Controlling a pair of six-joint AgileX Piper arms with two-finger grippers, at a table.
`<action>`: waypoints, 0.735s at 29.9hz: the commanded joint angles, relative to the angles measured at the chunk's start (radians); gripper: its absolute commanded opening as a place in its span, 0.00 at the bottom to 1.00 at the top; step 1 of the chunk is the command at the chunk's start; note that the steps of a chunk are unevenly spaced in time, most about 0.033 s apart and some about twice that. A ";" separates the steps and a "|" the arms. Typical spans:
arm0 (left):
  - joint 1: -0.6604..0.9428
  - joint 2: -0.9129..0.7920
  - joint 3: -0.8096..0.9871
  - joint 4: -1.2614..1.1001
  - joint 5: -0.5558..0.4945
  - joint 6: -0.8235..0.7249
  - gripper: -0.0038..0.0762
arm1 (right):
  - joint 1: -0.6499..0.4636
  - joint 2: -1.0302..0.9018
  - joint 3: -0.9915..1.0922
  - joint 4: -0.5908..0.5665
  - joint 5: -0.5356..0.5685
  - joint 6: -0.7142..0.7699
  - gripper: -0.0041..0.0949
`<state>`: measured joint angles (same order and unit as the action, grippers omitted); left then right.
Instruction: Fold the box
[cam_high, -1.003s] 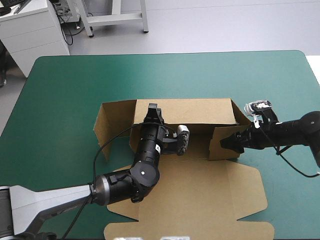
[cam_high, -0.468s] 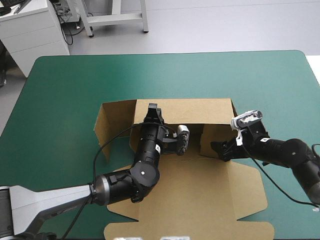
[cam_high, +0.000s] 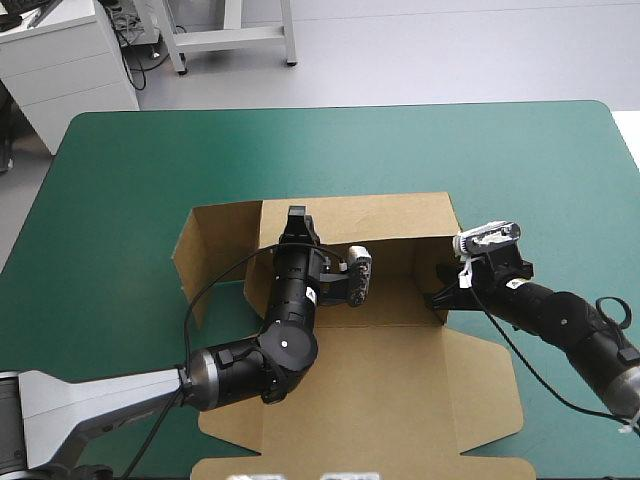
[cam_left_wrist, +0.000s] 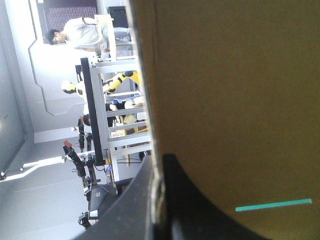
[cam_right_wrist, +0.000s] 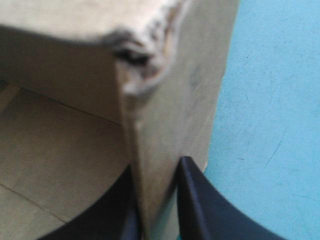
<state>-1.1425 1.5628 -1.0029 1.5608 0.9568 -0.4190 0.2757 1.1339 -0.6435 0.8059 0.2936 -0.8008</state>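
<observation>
High view: the box (cam_high: 380, 390) lies mid-table on the teal-green cover (cam_high: 130, 170). Its lid panel lies flat toward the near edge and its back wall (cam_high: 390, 215) is raised.

- Change from just before: the right side wall (cam_high: 443, 290) was swung inward over the base, loose at an angle. It now stands close to square at the back wall's right end.
- The right gripper (cam_high: 437, 298) has travelled in with it toward the corner.
- The whole sheet has slid a little toward the table's left edge.
- The left gripper (cam_high: 296, 222) has hardly moved and sits at the back wall's top edge.
- The left side flap (cam_high: 195, 255) is splayed outward, not yet brought in.

Judgement: the right corner is forming. It still needs tucking, and the left flap has yet to be done.

Wrist views add the grips, which the high view hides:

- Left wrist view: black fingers nearly closed, with the edge of the brown board pinched between them. A thin strip of cover shows past the board.
- Right wrist view: fingers closing on either side of the upright wall, one inside over the base panel (cam_right_wrist: 50, 165) and one outside above the cover. The wall's top corner looks crushed and frayed, a detail the high view misses.
- Neither wrist view shows the splayed left flap.
</observation>
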 joint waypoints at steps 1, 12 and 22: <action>-0.008 -0.029 -0.023 0.051 -0.041 -0.004 0.01 | 0.012 -0.020 -0.029 0.028 -0.015 -0.021 0.03; -0.008 -0.029 -0.023 0.051 -0.049 -0.006 0.13 | 0.012 -0.020 -0.029 0.034 -0.013 -0.044 0.02; -0.008 -0.029 -0.023 0.074 -0.082 -0.128 0.63 | 0.012 -0.018 -0.029 0.037 -0.017 -0.044 0.02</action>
<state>-1.1464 1.5642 -1.0017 1.5838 0.8607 -0.4914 0.2850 1.1339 -0.6404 0.8065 0.2903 -0.8363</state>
